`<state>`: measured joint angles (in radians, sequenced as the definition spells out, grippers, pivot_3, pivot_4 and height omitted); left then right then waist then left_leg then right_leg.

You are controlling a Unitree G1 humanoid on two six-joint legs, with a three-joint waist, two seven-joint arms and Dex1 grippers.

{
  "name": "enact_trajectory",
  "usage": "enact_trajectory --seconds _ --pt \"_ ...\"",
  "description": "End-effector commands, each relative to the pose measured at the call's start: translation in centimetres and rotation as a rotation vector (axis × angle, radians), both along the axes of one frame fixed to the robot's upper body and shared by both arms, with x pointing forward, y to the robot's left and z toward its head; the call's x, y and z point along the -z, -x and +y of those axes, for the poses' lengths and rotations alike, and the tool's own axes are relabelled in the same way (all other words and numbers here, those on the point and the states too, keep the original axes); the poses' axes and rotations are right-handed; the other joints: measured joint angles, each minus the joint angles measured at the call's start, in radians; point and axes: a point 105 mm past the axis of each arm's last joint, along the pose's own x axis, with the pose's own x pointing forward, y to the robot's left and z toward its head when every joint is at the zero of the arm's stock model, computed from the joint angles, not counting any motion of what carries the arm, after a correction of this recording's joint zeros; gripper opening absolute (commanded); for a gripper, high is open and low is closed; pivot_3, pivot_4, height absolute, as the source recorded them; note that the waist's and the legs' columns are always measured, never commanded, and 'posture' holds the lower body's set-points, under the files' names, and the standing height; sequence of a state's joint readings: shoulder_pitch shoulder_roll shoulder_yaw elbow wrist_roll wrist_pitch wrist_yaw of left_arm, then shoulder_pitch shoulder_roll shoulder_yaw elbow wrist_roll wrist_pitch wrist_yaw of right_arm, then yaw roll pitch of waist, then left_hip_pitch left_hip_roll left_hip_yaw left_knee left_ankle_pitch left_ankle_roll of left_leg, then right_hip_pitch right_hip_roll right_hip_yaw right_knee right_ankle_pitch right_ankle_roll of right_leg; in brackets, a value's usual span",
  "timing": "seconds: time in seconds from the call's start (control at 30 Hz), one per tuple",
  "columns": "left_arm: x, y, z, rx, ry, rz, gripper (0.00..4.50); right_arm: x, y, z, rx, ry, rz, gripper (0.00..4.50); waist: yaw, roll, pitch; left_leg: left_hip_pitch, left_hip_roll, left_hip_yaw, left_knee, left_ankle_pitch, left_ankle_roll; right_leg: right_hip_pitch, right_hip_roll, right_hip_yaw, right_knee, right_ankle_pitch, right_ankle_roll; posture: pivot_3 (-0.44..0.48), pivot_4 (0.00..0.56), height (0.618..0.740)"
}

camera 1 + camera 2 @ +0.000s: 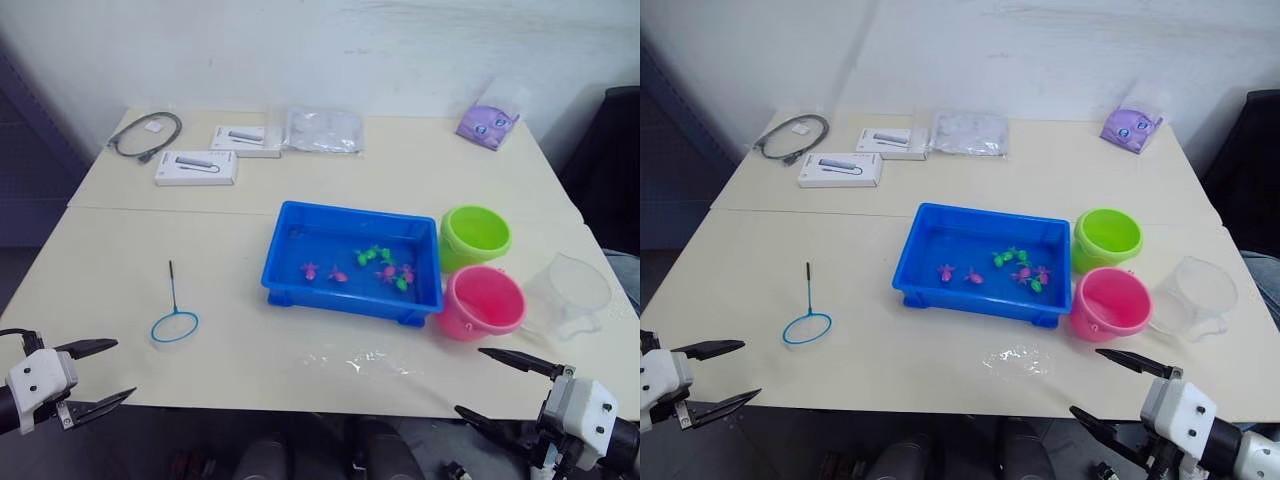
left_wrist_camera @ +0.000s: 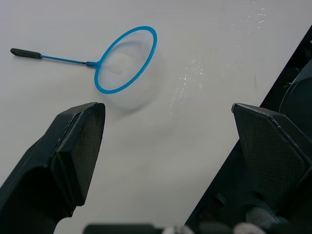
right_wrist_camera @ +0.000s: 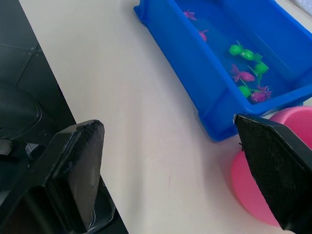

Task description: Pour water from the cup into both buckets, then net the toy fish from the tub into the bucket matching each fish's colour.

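The blue tub (image 1: 285,262) sits mid-table and holds several pink and green toy fish (image 1: 375,265). Right of it stand the green bucket (image 1: 475,234) and, nearer me, the pink bucket (image 1: 483,301). The clear cup (image 1: 567,293) rests at the far right beside the pink bucket. The blue-rimmed net (image 1: 174,322) lies flat on the table left of the tub, also in the left wrist view (image 2: 126,60). My left gripper (image 1: 97,378) hangs open at the table's near left edge, below the net. My right gripper (image 1: 497,388) is open at the near right edge, short of the pink bucket (image 3: 253,190).
At the back of the table lie two white boxes (image 1: 196,167), a coiled cable (image 1: 147,134), a clear plastic bag (image 1: 323,130) and a purple packet (image 1: 487,124). A wet patch (image 1: 365,362) glints in front of the tub. A seam (image 1: 150,209) joins two tabletops.
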<state>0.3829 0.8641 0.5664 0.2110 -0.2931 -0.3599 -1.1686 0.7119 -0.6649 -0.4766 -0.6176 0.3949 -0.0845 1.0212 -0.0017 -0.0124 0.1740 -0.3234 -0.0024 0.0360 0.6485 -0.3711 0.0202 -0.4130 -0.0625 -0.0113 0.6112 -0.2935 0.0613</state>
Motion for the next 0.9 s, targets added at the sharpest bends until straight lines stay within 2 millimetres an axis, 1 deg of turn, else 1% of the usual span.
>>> enact_trajectory --seconds 0.03,0.1,0.13,0.17,0.27,0.33,0.37,0.47,0.53,0.57,0.6,0.67,0.73,0.77,0.83,0.9 --pt "-0.1 0.1 -0.2 -0.007 0.038 0.031 4.48 -0.1 -0.3 0.4 0.005 -0.029 -0.003 4.5 -0.002 0.0 0.0 0.0 0.0 0.0 0.0 0.0 0.0 0.0 0.0 0.0 0.0 0.0 0.0 0.0 0.15 0.74" --pt "-0.6 -0.3 -1.3 -0.013 0.164 0.1 4.48 -0.2 -0.7 0.6 0.048 -0.077 -0.013 4.5 -0.002 -0.001 0.0 0.0 0.0 0.0 0.0 0.0 0.0 0.0 0.0 0.0 0.001 0.0 0.0 0.0 0.15 0.74" --pt "-1.3 -1.0 -2.2 -0.028 0.249 0.116 4.48 -0.3 -0.9 0.5 0.082 -0.104 -0.016 4.5 -0.002 0.0 0.0 0.0 0.0 0.0 0.001 0.0 0.0 0.0 0.0 0.0 0.001 0.0 0.0 0.0 0.15 0.74" --pt "-1.8 -1.6 -3.0 -0.025 0.293 0.124 4.48 -0.3 -1.1 0.4 0.112 -0.124 -0.02 4.5 -0.001 0.0 0.0 0.0 0.0 0.0 0.001 0.0 0.0 0.0 0.0 0.0 0.002 0.0 0.0 0.0 0.15 0.74" --pt "-3.3 -2.9 -6.2 0.085 0.335 0.127 4.48 -0.6 -1.5 -0.1 0.193 -0.193 -0.007 4.5 0.006 0.001 0.0 0.0 0.0 -0.001 0.003 0.0 0.0 0.001 -0.001 -0.001 0.002 0.0 0.0 0.0 0.15 0.74" --pt "-3.8 -3.2 -7.4 0.119 0.357 0.13 4.48 -0.8 -1.4 -0.1 0.203 -0.19 -0.007 4.5 0.003 0.001 0.0 0.0 0.0 0.0 0.004 0.001 -0.001 0.002 -0.002 -0.001 0.003 0.0 0.0 0.0 0.15 0.74" --pt "-4.0 -3.5 -8.8 0.166 0.379 0.128 4.48 -1.0 -1.2 -0.7 0.245 -0.187 -0.015 4.5 0.001 0.001 0.0 0.0 0.0 0.0 0.004 0.001 -0.001 0.002 -0.002 -0.001 0.003 0.0 0.0 0.0 0.15 0.74" --pt "-5.1 -4.5 -13.2 0.297 0.464 0.076 4.48 -1.9 0.0 -3.5 0.45 -0.198 -0.061 4.5 0.001 0.006 0.0 -0.001 0.0 0.0 0.002 0.001 -0.001 0.001 -0.001 -0.001 0.003 0.0 0.001 0.0 0.15 0.74" --pt "-6.4 -5.6 -15.4 0.321 0.566 0.027 4.48 -2.3 1.0 -6.1 0.625 -0.213 -0.106 4.5 0.006 0.007 -0.001 -0.001 0.0 0.0 0.002 0.001 -0.001 0.001 -0.001 -0.001 0.003 0.001 0.001 0.0 0.15 0.74" --pt "-6.8 -5.9 -16.4 0.348 0.588 0.017 4.48 -2.4 1.6 -7.7 0.732 -0.226 -0.133 4.5 0.006 0.006 -0.001 -0.001 0.0 -0.001 0.003 0.001 -0.001 0.001 -0.001 -0.001 0.003 0.001 0.001 0.0 0.15 0.74" --pt "-7.1 -6.0 -17.1 0.373 0.597 0.016 4.48 -2.4 2.1 -8.8 0.815 -0.235 -0.153 4.5 0.004 0.005 -0.001 -0.001 0.0 -0.001 0.003 0.001 -0.002 0.001 -0.001 -0.002 0.003 0.001 0.002 0.0 0.15 0.74" --pt "-7.5 -6.3 -18.6 0.438 0.594 0.012 4.48 -1.8 3.4 -10.9 0.975 -0.256 -0.171 4.5 -0.003 0.004 -0.002 -0.001 0.0 -0.001 0.003 0.002 -0.003 0.001 0.0 -0.001 0.003 0.002 0.003 0.0 0.15 0.74" --pt "-8.0 -6.8 -19.9 0.481 0.604 0.003 4.48 -0.7 4.4 -12.5 1.114 -0.284 -0.188 4.5 -0.005 0.004 -0.002 0.0 0.0 0.0 0.002 0.003 -0.004 0.002 0.0 0.0 0.004 0.002 0.003 0.0 0.15 0.74" --pt "-8.1 -6.9 -20.2 0.491 0.608 0.001 4.48 -0.4 4.7 -12.9 1.159 -0.3 -0.196 4.5 -0.006 0.004 -0.002 0.0 0.0 0.0 0.002 0.003 -0.004 0.002 0.0 0.001 0.005 0.002 0.003 0.0 0.15 0.74" --pt "-8.2 -7.0 -21.0 0.531 0.596 0.004 4.48 0.7 4.3 -13.7 1.244 -0.326 -0.203 4.5 -0.014 0.006 -0.001 0.0 0.0 0.001 0.002 0.004 -0.005 0.002 0.0 0.002 0.007 0.002 0.003 0.0 0.15 0.74" --pt "-8.3 -7.2 -21.6 0.553 0.596 0.003 4.48 1.6 3.4 -14.2 1.3 -0.358 -0.202 4.5 -0.023 0.006 -0.001 0.0 0.0 0.001 0.002 0.006 -0.005 0.002 0.0 0.002 0.008 0.001 0.003 0.0 0.15 0.74"
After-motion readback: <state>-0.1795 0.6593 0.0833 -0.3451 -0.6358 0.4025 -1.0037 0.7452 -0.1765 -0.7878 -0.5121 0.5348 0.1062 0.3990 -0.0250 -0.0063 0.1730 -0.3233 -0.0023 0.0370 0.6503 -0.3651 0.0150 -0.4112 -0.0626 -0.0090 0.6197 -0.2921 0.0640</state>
